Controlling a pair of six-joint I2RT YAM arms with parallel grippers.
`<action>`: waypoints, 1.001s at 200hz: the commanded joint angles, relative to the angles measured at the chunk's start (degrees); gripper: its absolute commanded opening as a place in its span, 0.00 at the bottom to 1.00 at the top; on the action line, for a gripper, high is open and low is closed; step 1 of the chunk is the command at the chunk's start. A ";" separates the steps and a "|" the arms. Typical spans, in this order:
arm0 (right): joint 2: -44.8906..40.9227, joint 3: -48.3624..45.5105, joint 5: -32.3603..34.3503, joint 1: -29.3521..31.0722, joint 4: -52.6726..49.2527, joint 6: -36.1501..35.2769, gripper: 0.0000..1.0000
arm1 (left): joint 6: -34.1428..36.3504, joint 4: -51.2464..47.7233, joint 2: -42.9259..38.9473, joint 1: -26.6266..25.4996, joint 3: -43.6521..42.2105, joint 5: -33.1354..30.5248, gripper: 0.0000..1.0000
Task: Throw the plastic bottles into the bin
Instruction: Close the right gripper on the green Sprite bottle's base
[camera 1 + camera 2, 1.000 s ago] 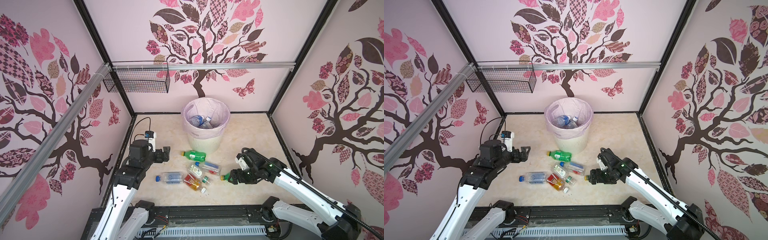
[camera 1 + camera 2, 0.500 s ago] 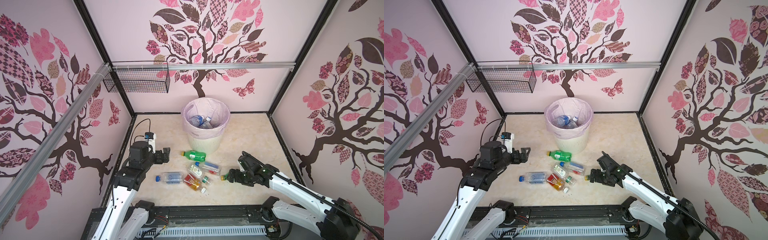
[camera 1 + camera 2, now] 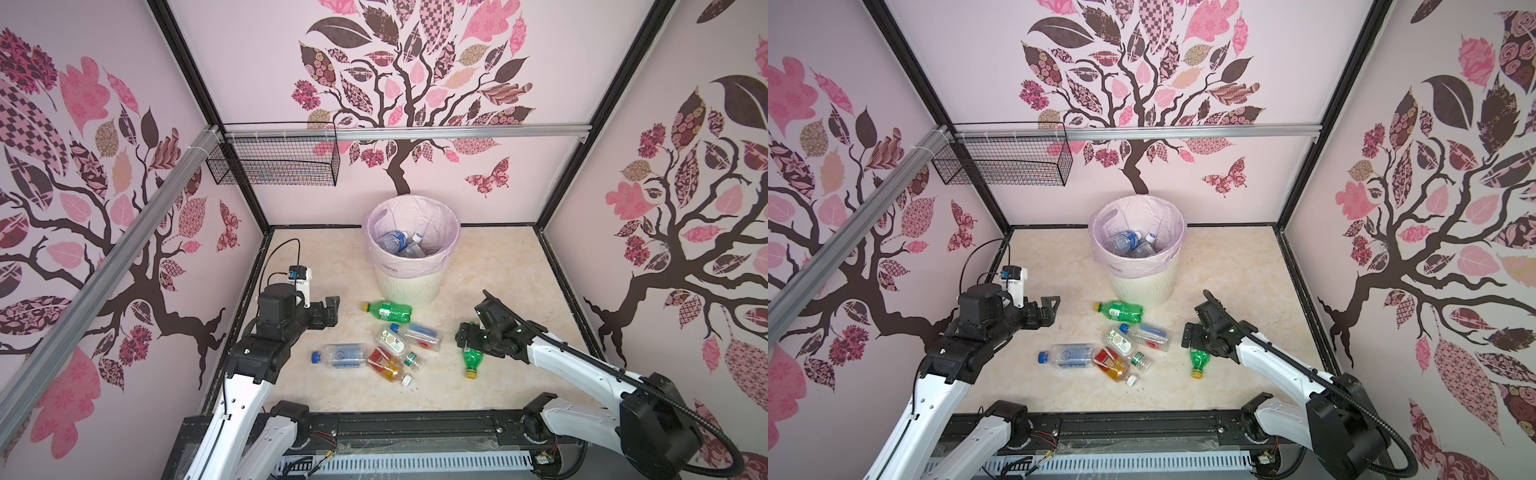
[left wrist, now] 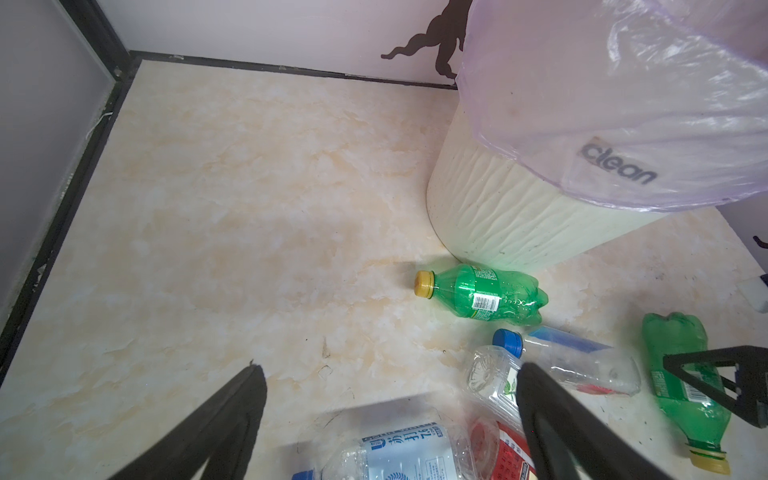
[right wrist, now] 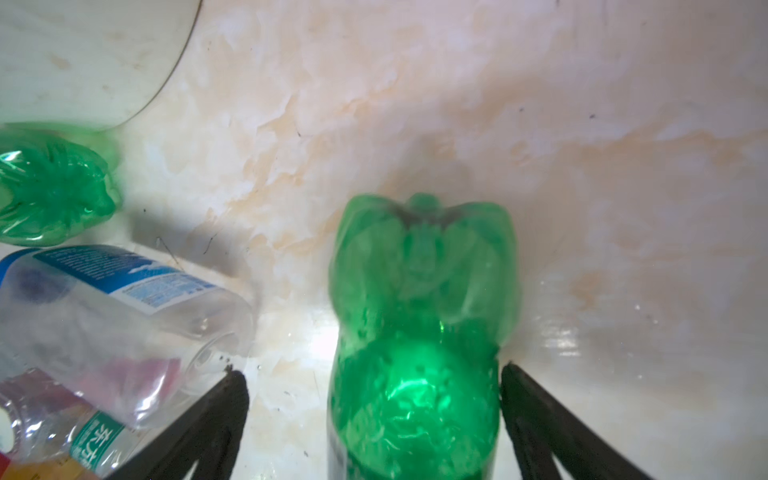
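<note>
The bin, cream and ribbed with a pink liner, stands at the back middle with clear bottles inside. Several plastic bottles lie in front of it: a green one, clear blue-capped ones and an amber one. Another green bottle lies between the fingers of my right gripper, which is open; one finger stands clear of it. My left gripper hangs open and empty above the floor, left of the pile.
A black wire basket hangs on the back-left rail. Black frame edges border the marble floor. Bare floor lies right of the bin and behind the left gripper.
The green bottle at my right gripper has swung round, its yellow cap now toward the front edge, and the gripper has come down astride it. The left arm has hardly moved.
</note>
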 commanded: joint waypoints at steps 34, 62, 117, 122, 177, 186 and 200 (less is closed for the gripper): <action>4.56 1.64 -1.89 -0.29 2.24 -6.66 0.84 | 1.13 -1.05 -0.60 0.14 0.67 -0.74 0.97; 4.86 0.51 -1.15 -0.30 1.89 -7.89 0.77 | 0.91 -0.61 -0.39 0.15 0.27 -0.60 0.97; 4.79 -0.21 0.37 -0.30 1.88 -9.79 0.71 | 0.95 -0.22 0.59 0.12 0.49 -0.30 0.97; 4.91 -0.25 0.59 -0.30 1.89 -9.87 0.71 | 0.91 -0.16 0.66 0.16 0.52 -0.32 0.97; 8.05 -0.56 1.72 -0.30 3.38 -10.14 0.69 | 1.15 -0.59 0.76 0.20 0.92 -0.67 0.97; 8.31 -0.35 1.68 -0.30 3.30 -10.27 0.67 | 1.24 -0.71 0.77 0.12 1.13 -0.76 0.97; 8.26 0.58 1.91 -0.30 2.32 -10.49 0.62 | 1.39 -0.83 0.85 0.07 1.28 -0.88 0.97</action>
